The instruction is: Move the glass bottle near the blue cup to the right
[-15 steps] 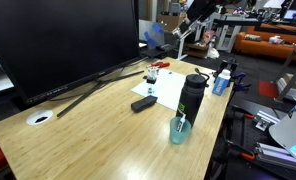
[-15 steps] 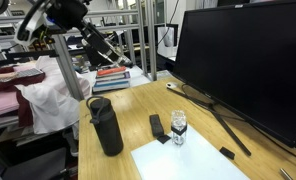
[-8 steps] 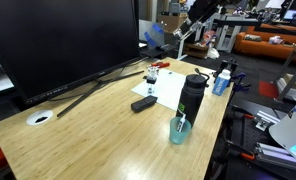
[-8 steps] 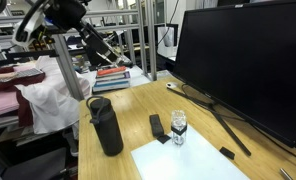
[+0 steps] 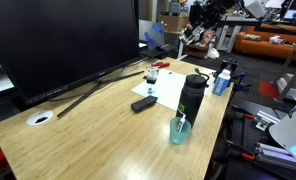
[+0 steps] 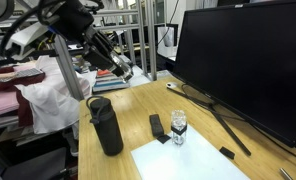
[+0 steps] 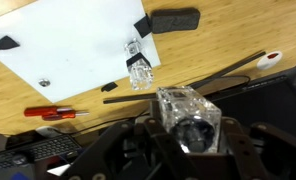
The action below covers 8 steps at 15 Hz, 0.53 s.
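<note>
We see the fingers (image 5: 191, 33) high above the far end of the table (image 5: 98, 140), holding something clear. They stand apart, with it between them, though they are small in both exterior views, and the wrist view does not show their tips clearly.

The bottle (image 5: 180, 121) is well apart from them and far below, right at the cup (image 5: 178, 133), with the flask (image 5: 193, 95) between it and the fingers. Only its pale top shows clearly. We cannot tell whether it touches the cup, stands behind it or sits in it. A 2nd bottle (image 7: 138, 65) stands on the paper (image 7: 78, 50), closer beneath the fingers, and is not the 1 wanted.

We judge the bottle light, stiff, smooth and breakable, so it could slip or tip. A gentle hold across its body just below the top looks best, coming in on the side away from the cup. What the cup, the flask or either bottle holds we cannot tell; the flask appears capped.
</note>
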Available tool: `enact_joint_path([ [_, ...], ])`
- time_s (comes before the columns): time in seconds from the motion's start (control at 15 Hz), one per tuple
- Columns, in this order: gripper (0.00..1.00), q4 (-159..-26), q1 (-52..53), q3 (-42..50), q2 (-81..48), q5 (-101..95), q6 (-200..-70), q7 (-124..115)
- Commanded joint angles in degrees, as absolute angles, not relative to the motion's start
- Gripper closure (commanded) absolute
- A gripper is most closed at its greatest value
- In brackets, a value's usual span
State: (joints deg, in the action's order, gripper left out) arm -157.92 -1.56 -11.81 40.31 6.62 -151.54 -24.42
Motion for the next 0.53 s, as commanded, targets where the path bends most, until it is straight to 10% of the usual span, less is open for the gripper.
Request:
enact_joint_path([
  [0.0,0.82,-158.92,-8.94,-16.23,42.49,3.21,-151.0,-31.95],
  [0.07,0.82,-159.25,-10.37,-17.09,43.16,2.35,-151.82,-33.48],
  [0.13,0.57,-158.4,-7.03,-14.23,40.93,4.15,-151.42,-29.89],
  [0.47,0.57,-158.86,-8.99,-16.05,42.28,3.28,-151.43,-32.57],
])
